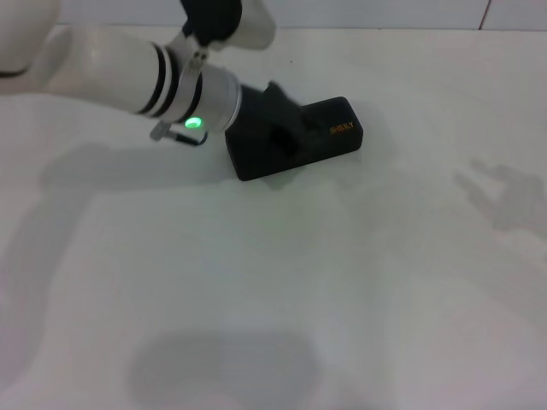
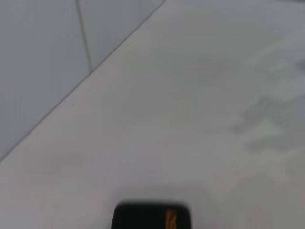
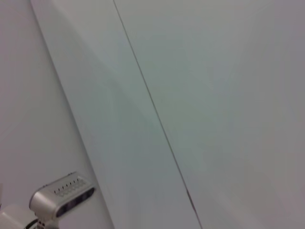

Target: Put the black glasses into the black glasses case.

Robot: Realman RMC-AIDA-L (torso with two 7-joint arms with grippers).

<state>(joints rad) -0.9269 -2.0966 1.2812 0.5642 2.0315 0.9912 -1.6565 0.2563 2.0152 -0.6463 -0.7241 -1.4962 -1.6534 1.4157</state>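
Note:
The black glasses case (image 1: 323,137) lies on the white table, far centre in the head view, lid down, with its orange lettering (image 1: 341,128) facing up. My left arm reaches in from the left, and its black gripper (image 1: 282,118) moves above the left half of the case, hiding it. The gripper blends into the dark case. One end of the case with the lettering also shows in the left wrist view (image 2: 151,217). The black glasses are not visible in any view. My right gripper is out of view.
The white table (image 1: 342,282) stretches in front and to the right of the case. A pale wall with a seam (image 2: 83,36) runs behind the table. A silver arm part (image 3: 59,195) shows in the right wrist view.

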